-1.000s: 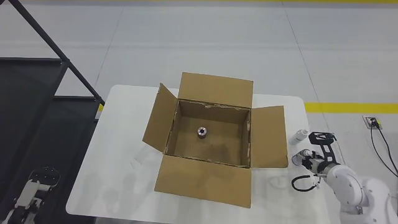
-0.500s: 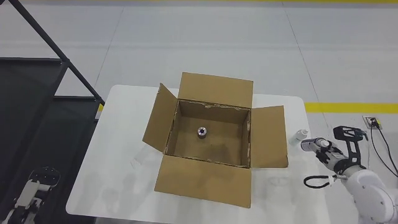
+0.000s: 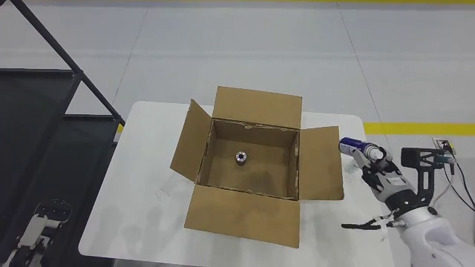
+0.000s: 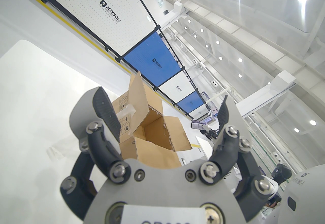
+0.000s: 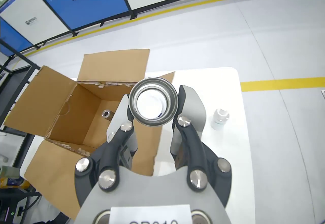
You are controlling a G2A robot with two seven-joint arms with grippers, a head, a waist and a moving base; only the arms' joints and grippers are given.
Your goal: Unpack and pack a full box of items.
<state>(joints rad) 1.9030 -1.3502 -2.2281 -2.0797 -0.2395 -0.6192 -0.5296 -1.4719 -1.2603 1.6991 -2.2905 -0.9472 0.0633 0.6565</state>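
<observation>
While right gripper (image 5: 154,108) clamps the can (image 3: 353,146) at table (image 3: 148,193) right edge, axis aimed at the box (image 3: 245,211) alongside, left gripper (image 4: 162,98) gapes empty.

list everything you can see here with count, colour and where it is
cardboard box: 1, brown, flaps open, mid-table
metal part: 1, silver, on the box floor
can: 1, blue and silver, held in the right gripper
bottle: 1, white, upright on the table beside the box
table: 1, white, under the box
right gripper: 1, grey and black, shut on the can
left gripper: 1, grey and black, open, empty
</observation>
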